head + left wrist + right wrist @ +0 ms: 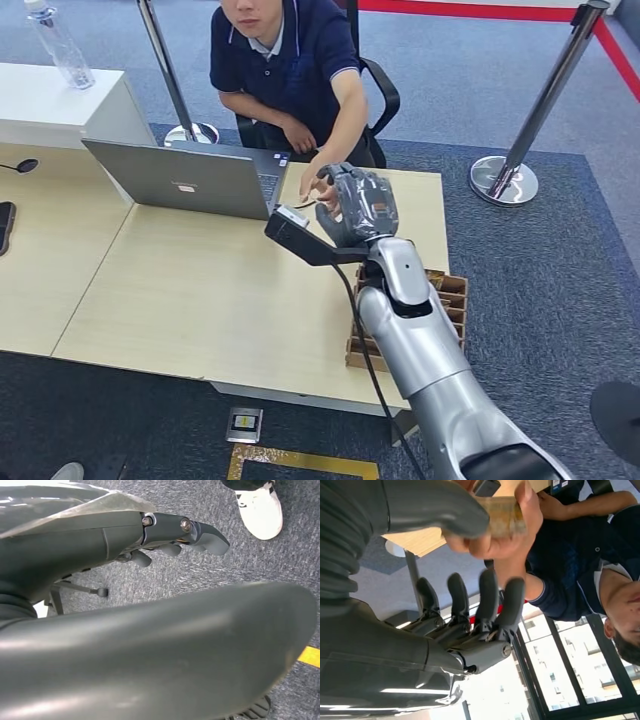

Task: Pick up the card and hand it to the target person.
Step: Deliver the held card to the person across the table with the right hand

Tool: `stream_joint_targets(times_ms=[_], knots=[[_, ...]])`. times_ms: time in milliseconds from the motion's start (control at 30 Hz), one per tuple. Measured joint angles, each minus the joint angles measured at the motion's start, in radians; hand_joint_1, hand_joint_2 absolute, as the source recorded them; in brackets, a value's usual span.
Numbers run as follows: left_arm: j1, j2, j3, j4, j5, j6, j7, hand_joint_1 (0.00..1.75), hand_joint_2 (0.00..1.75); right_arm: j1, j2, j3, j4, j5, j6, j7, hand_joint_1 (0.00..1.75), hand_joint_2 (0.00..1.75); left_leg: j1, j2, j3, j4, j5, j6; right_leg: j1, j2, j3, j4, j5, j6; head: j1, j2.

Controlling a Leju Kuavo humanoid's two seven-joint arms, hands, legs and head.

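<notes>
A yellowish card (505, 517) is at my right hand (358, 205), which reaches out over the far side of the desk (189, 290) towards a seated person (290, 60). The person's hand (497, 540) grips the card. My grey thumb (440, 507) lies along the card, while my dark fingers (486, 597) stand apart from it, spread and straight. In the head view the person's hand (312, 183) meets mine beside the laptop. My left hand (177, 532) hangs over the carpet and holds nothing, its fingers loosely extended.
An open grey laptop (185, 180) stands on the desk left of my right hand. A cardboard card holder (447, 298) sits at the desk's right edge under my forearm. Stanchion posts (504, 180) stand behind, and a water bottle (60, 45) rests on a white cabinet.
</notes>
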State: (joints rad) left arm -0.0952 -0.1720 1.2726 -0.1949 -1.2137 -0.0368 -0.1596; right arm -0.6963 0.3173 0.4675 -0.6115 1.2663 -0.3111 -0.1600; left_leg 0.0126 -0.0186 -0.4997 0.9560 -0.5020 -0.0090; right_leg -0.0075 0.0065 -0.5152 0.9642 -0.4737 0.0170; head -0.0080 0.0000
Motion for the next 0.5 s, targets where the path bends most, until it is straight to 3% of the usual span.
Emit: stream_joint_targets(times_ms=[200,500], knots=[[0.002,0.0,0.0,0.0,0.014,0.002,0.002,0.0,0.0,0.11,-0.024,-0.019,-0.194,-0.033,-0.013,0.008,0.0,1.75,0.0,0.0,0.0,0.0,0.0,0.0,0.0,0.0,0.0,-0.001,0.0,0.0,0.0,0.0],[0.009,-0.001,0.001,0.0,0.029,0.014,0.01,0.0,0.0,0.474,-0.117,-0.047,-0.741,-0.145,-0.022,-0.023,0.0,1.75,0.0,-0.001,-0.002,0.0,-0.001,0.001,0.0,0.0,-0.002,-0.002,-0.001,0.0,0.0,0.0]])
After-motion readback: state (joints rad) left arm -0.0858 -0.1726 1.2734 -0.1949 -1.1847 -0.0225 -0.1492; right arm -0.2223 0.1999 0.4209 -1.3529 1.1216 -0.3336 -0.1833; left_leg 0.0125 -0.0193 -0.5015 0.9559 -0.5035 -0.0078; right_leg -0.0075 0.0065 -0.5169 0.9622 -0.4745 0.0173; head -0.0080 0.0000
